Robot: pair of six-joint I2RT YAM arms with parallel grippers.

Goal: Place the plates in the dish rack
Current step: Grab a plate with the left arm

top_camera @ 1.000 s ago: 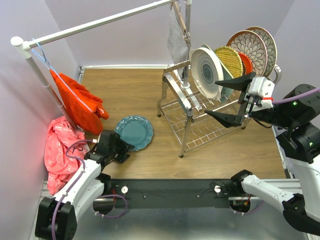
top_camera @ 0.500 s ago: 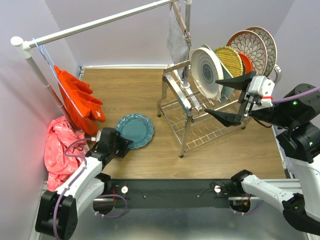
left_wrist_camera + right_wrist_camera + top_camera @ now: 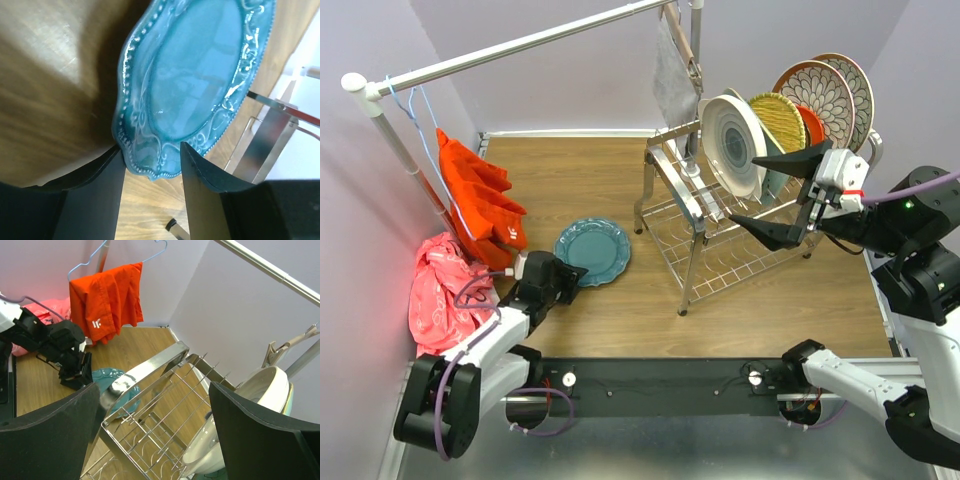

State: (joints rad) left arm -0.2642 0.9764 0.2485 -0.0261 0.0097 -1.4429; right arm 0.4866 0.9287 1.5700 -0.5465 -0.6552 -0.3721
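Plate (teal) between left hand fingers

— Teal scalloped plate?
— Glossy, beaded rim, face up on the wooden table, left of the dish rack and apart from it.
— And the rack?
— Shiny wire, two tiers, slanted legs. On edge in the upper tier: white-grey swirl plate, yellow woven plate, orange plate, then two brown-rimmed floral plates at the far right.

Teal plate rim between gripper fingers
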